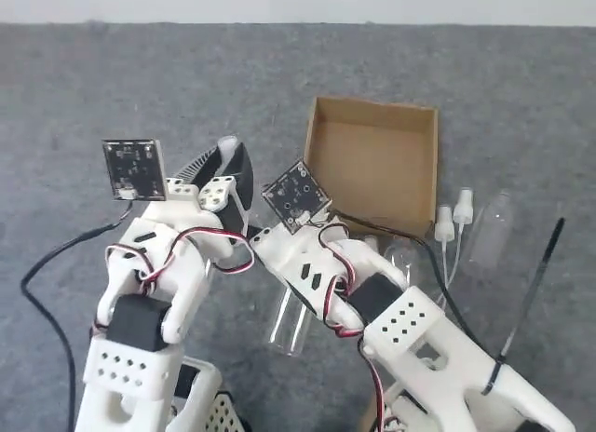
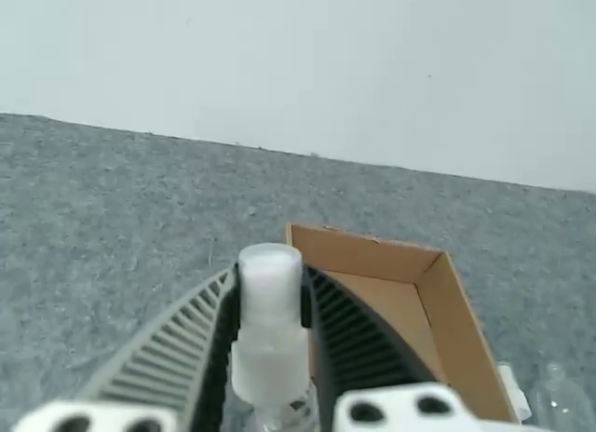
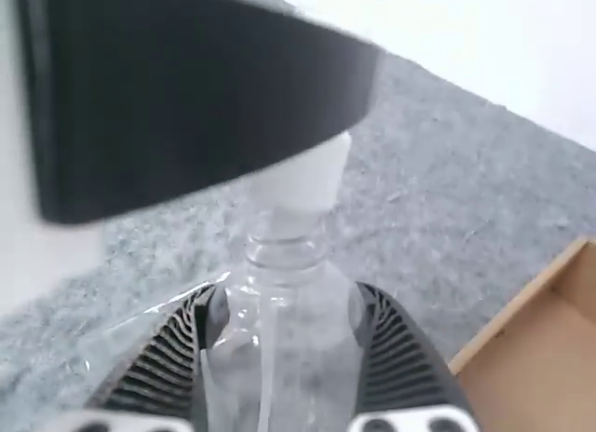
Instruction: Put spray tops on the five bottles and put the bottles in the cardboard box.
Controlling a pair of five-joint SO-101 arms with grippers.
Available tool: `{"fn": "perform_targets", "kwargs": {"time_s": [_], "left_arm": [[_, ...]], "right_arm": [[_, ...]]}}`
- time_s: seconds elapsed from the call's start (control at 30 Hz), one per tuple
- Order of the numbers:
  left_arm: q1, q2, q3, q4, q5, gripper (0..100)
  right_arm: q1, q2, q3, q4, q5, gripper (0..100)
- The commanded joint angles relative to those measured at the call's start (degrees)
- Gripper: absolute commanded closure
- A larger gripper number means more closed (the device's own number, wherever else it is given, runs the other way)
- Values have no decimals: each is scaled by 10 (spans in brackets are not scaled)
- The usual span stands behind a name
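Holding parts coaxial for joining, my left fingers clamped the spray top while my right fingers gripped the bottle at mid-frame, lower left of the cardboard box.

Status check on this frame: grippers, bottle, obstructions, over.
Left gripper shut on spray top. Right gripper shut on clear bottle, top at its neck. Cardboard box holds no bottle yet. Loose spray tops beside box.
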Motion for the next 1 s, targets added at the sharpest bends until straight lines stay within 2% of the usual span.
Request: {"fn": "perform_targets", "kwargs": {"time_s": [0.0, 0.13, 0.37, 0.77, 0.97], "left_arm": [[-6, -11, -2, -5, -15, 987], [-3, -11, -4, -4, -81, 979], [-6, -11, -22, 6, -123, 848], [-3, -11, -188, 172, -126, 844], [-6, -11, -188, 194, -127, 844]], "right_arm": [[11, -29, -13, -26, 11, 993], [11, -29, -18, -28, 11, 993], [10, -29, -19, -27, 10, 993], [-2, -29, -26, -22, 8, 993], [0, -29, -26, -22, 8, 993]]}}
